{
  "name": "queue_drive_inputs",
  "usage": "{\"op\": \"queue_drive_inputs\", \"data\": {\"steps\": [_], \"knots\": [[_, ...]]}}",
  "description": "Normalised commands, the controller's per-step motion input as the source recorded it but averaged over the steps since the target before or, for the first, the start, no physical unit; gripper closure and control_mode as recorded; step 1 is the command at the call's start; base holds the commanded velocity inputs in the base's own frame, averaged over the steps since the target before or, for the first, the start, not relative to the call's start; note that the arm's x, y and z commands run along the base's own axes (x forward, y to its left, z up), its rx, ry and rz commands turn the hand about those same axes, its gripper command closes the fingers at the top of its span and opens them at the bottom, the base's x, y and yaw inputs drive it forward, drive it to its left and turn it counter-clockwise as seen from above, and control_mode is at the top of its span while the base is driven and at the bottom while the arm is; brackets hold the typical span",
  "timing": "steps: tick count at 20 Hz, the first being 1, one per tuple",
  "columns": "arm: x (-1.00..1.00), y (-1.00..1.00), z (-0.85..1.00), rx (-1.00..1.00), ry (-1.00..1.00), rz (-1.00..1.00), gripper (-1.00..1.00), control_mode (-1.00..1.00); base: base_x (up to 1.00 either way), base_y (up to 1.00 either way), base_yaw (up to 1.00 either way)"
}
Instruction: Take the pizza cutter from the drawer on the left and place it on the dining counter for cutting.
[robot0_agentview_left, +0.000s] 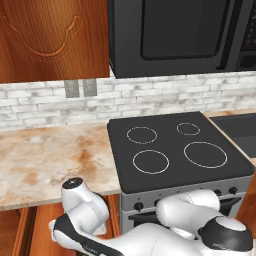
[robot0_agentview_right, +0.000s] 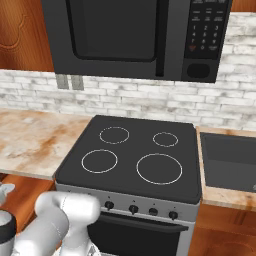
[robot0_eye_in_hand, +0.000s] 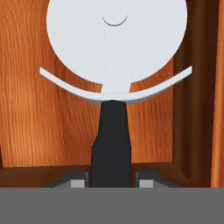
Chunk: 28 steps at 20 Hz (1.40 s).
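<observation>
Hand view: the gripper has its fingertips closed narrowly on the black handle of the cutter, whose white wheel points away from the hand over the drawer's plain wooden floor.

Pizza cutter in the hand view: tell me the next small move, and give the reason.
Probably lift straight up. The gripper has a fingertip on each side of the pizza cutter's black handle, seemingly shut on it, and the drawer's wood floor and wall lie close behind, so it should clear them first.
</observation>
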Motion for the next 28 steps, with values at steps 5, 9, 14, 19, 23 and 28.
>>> {"op": "queue_drive_inputs", "data": {"steps": [5, 9, 14, 19, 23, 28], "knots": [[-0.55, -0.30, 0.70, 0.00, 0.00, 0.00, 1.00, -1.00, 0.00, 0.00, 0.00], [-0.52, -0.41, 0.70, 0.00, 0.00, 0.00, 1.00, -1.00, 0.00, 0.00, 0.00], [-0.24, -0.52, 0.76, 0.00, -0.01, 0.00, 1.00, -1.00, 0.00, 0.00, 0.00], [0.00, -0.62, 0.83, 0.02, -0.01, 0.00, 1.00, -1.00, 0.00, 0.00, 0.00], [0.02, -0.79, 0.70, 0.02, 0.00, 0.00, 1.00, -1.00, 0.00, 0.00, 0.00], [0.00, -0.93, 0.68, 0.05, 0.00, 0.00, 1.00, -1.00, 0.00, 0.00, 0.00]]}}
